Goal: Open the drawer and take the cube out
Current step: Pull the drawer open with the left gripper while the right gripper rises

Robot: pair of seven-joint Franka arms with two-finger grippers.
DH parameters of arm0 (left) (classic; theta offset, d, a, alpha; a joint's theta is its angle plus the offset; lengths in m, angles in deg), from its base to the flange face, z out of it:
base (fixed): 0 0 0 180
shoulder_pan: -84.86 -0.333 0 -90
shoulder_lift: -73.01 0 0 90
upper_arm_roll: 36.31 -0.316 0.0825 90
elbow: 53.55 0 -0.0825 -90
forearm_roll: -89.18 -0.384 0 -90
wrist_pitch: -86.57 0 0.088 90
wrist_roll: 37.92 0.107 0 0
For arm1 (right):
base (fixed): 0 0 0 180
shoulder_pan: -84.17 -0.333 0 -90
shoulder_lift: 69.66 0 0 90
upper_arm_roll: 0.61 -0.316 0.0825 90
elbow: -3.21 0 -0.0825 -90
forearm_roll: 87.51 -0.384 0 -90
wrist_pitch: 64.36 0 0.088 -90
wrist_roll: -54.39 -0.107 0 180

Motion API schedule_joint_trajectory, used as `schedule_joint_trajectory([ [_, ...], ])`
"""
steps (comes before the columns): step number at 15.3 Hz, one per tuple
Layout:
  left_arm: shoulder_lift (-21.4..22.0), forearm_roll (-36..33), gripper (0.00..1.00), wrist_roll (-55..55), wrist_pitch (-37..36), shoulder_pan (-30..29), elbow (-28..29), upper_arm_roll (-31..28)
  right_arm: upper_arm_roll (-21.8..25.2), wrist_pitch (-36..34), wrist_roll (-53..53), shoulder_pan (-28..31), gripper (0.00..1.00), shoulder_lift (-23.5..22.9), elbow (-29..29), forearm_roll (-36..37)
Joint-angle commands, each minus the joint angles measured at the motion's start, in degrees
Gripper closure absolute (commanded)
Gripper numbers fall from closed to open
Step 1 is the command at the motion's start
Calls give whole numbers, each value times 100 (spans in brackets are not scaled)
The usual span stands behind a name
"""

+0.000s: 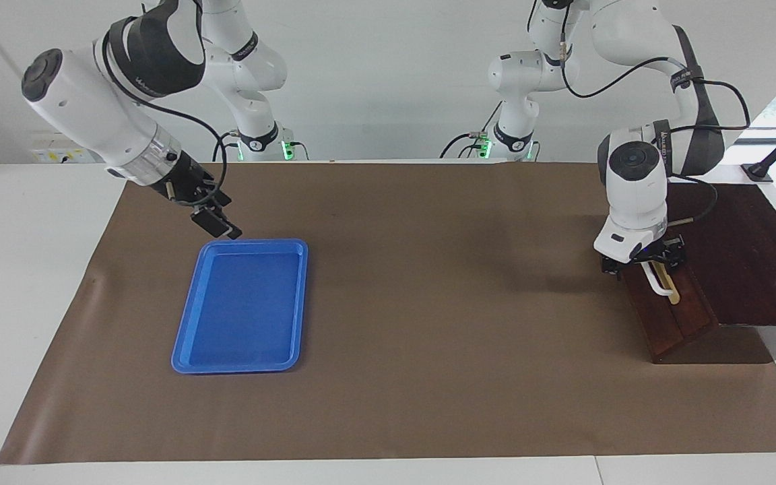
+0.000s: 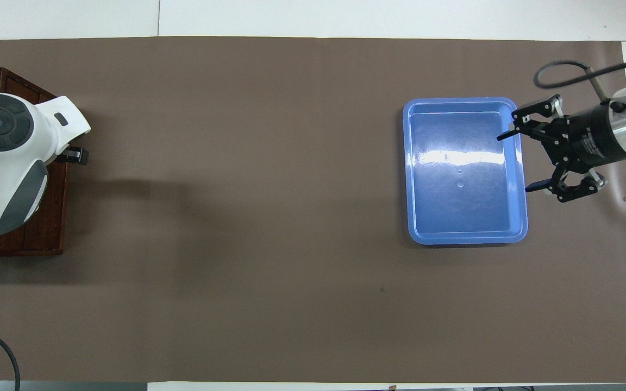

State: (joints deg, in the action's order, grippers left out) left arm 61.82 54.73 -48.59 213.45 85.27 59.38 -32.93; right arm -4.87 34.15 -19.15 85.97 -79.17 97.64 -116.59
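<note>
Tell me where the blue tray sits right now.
The blue tray lies flat on the brown mat toward the right arm's end of the table; in the facing view the right gripper hangs just above its edge on the right arm's side.

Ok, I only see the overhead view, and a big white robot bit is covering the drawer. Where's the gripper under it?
Observer: The left gripper is down at the drawer's white bar handle, open, around the handle's middle.
Operator: Is the drawer open? Can you see the cube?
Observer: No, the drawer front sits shut against its dark wooden box, and no cube shows.
Operator: Is the other gripper touching the blue tray?
Observer: No, the right gripper hangs in the air above the blue tray's rim on the right arm's side.
</note>
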Motion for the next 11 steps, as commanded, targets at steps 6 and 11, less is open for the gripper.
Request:
schedule_joint_trajectory([
  [6, -339, -63, 0, -1471, 452, 652, -70, 22, -14, 449, -714, -329, 1, -946, -153, -1696],
  [11, -348, 701, 0, -2008, 417, 1286, -167, 22, -14, 766, -268, -794, 1, -1246, -135, -1733],
])
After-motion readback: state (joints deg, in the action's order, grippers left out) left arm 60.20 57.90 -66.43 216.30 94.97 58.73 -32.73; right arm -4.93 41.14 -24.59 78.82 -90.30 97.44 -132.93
